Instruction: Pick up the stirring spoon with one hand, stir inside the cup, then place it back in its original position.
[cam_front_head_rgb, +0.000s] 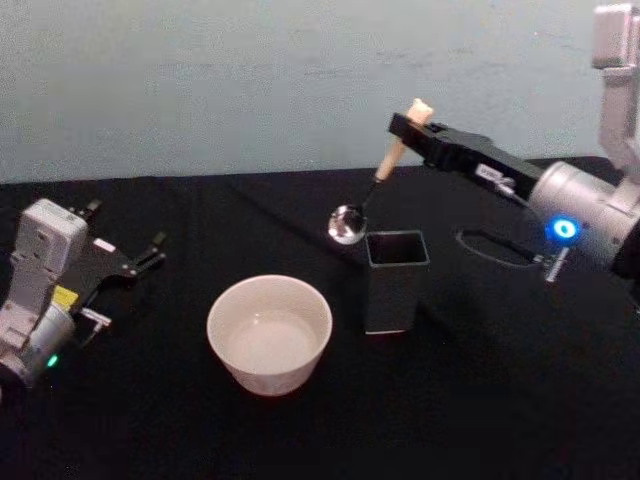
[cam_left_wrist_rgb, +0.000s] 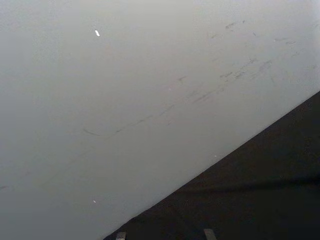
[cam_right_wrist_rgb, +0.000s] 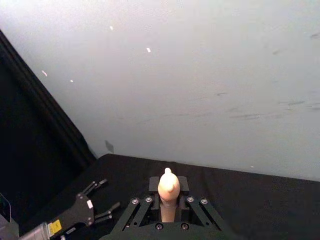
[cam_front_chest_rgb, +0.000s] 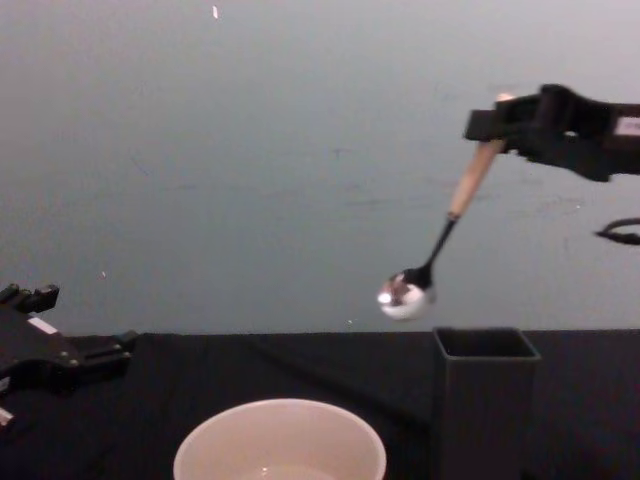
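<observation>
My head camera looks down on the table (cam_front_head_rgb: 480, 420); the chest one sits low, facing across it. Both share the cup (cam_front_head_rgb: 269, 333), holder (cam_front_head_rgb: 396, 280) at its 2 o'clock. My wrist cameras tilt up at the wall (cam_left_wrist_rgb: 125, 100), the right close behind the stirring spoon (cam_right_wrist_rgb: 168, 189).

Cup (cam_front_head_rgb: 269, 335) on surface (cam_front_head_rgb: 500, 410), mid-width, toward front edge. Holder (cam_front_head_rgb: 396, 280) upright on surface just right of cup, slightly farther back, not touching it. Stirring spoon (cam_front_head_rgb: 388, 165) off surface, in air, tilted: bowl end low, above and just left of holder's mouth, toward far edge; handle top up and to right, clamped in right claw (cam_front_head_rgb: 408, 125). Right claw reaches in from right edge, high over holder. Left claw (cam_front_head_rgb: 125, 228) low at left edge, well apart from cup. Wall (cam_front_head_rgb: 250, 80) behind far edge.
</observation>
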